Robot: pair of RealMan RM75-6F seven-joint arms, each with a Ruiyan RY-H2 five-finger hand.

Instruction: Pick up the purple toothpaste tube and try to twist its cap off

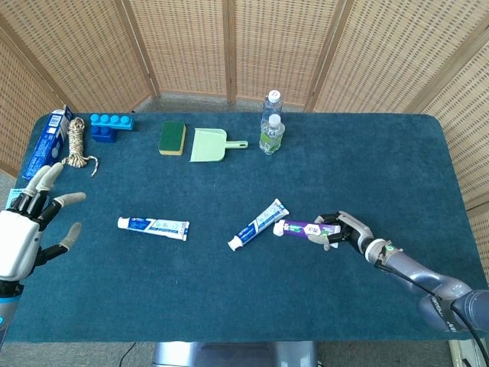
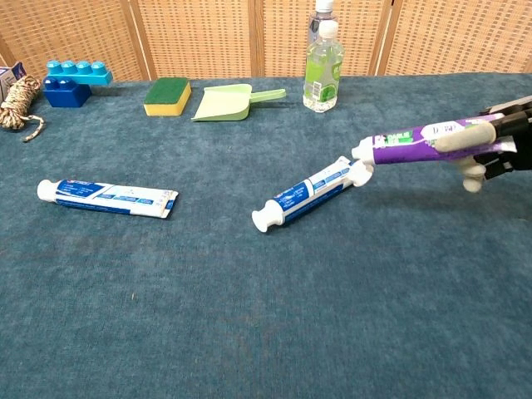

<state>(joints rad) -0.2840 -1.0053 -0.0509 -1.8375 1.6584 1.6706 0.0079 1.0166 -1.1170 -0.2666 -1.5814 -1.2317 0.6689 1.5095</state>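
Right hand grips the purple plastic toothpaste tube by its tail toward the bench's right edge, white cap leftward; left hand, fingers spread and empty, waits off the left edge—cap already flipped open, setting the tube down is next.

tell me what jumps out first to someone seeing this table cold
The purple toothpaste tube, held by the right hand at the table's right side, its white cap pointing toward the centre. Right beside that cap lies a blue-and-white toothpaste tube, with another further left. The left hand hangs empty with fingers spread at the table's left edge.
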